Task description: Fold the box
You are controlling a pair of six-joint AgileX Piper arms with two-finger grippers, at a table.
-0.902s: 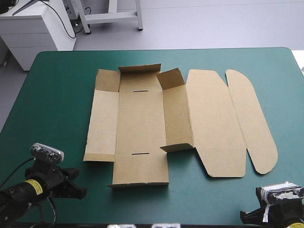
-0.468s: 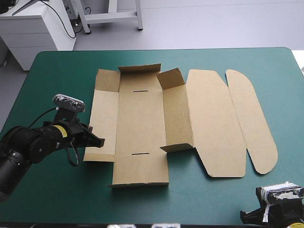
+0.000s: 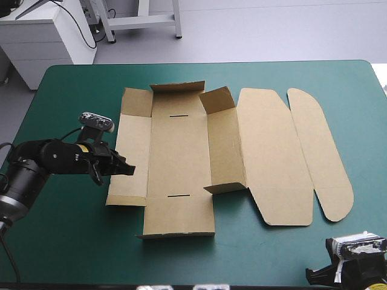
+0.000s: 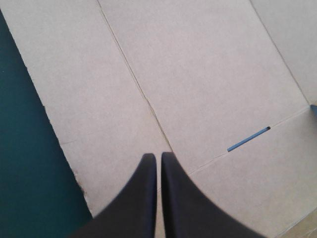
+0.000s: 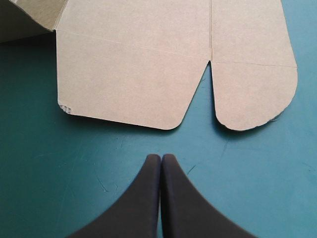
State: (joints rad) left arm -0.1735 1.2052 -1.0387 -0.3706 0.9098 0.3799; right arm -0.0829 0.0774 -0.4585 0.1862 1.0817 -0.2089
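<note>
Teal-green tabletop (image 3: 72, 90) is bearing a light-looking, likely stiff brown cardboard box sheet (image 3: 181, 157).
Clenched left hand (image 3: 129, 170) and right hand (image 5: 161, 157) are hovering empty; flap edges (image 3: 113, 151) probably suit gripping.

Over the teal-green cover (image 3: 66, 96), the left gripper (image 3: 127, 170), black fingers drawn to one point, tips just past the outer edge of the brown box (image 3: 181, 214) and above its nearest side panel (image 3: 132, 148). Ahead of the tips, the base panel (image 3: 178, 154) with two thin slots (image 3: 179, 115); beyond it, a half-raised wall (image 3: 225, 142), then two round-ended lid panels (image 3: 272, 157) lying flat, well apart from the gripper.
</note>
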